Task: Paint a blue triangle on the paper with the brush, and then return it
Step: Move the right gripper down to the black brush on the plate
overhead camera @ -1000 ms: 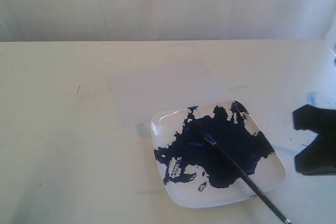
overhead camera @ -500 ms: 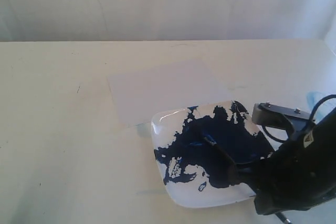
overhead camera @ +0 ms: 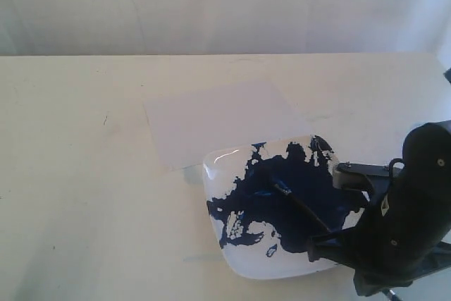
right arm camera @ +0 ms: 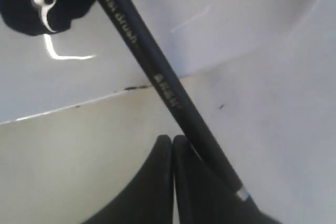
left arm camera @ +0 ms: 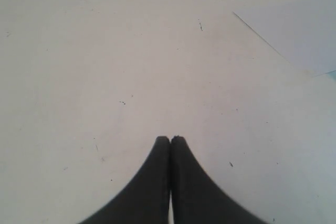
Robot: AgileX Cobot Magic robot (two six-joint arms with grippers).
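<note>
The brush (overhead camera: 299,206) lies with its bristle tip in the dark-blue paint pool (overhead camera: 296,188) on the white square plate (overhead camera: 239,262). Its handle runs toward the plate's near right corner under my right arm (overhead camera: 402,223). In the right wrist view my right gripper (right arm camera: 172,139) is shut with nothing between its fingers, and the brush handle (right arm camera: 157,82) passes just beside one finger. The paper (overhead camera: 218,119) lies flat behind the plate and its visible face is plain; no blue triangle is in view. My left gripper (left arm camera: 170,139) is shut over bare table, with a corner of the paper (left arm camera: 299,30) off to one side.
The plate's rim (right arm camera: 236,30) and the edge of the paint pool (right arm camera: 31,3) fill the far part of the right wrist view. A pale blue smear (overhead camera: 423,130) marks the table at the right. The white table (overhead camera: 77,174) stretches left of the plate.
My right arm has come in from the right and dropped over the plate's near right corner, covering the brush handle. The brush, plate and paper have not moved.
</note>
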